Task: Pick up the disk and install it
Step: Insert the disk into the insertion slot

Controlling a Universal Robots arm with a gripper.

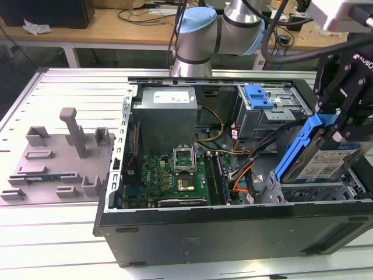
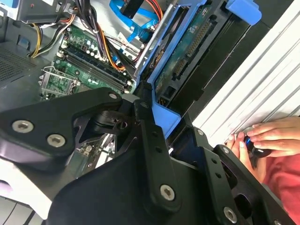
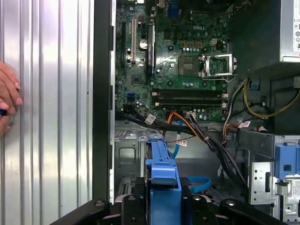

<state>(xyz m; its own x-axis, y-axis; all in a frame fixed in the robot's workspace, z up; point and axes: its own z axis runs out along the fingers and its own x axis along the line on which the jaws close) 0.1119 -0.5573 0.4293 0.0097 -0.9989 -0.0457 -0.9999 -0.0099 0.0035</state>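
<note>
The hand (image 1: pixel 337 119) is clamped on the disk (image 1: pixel 324 160), holding it tilted above the drive cage (image 1: pixel 303 189) in the open case (image 1: pixel 233 233).

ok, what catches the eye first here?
The disk, blue-framed, tilted in the hand above the drive cage at the exterior view's right. Then the open computer case with its green motherboard exposed. In the second wrist view, a person's fingers rest on the ribbed table beside the case.

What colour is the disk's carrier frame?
Blue; the carrier frame shows best in the exterior view.
</note>
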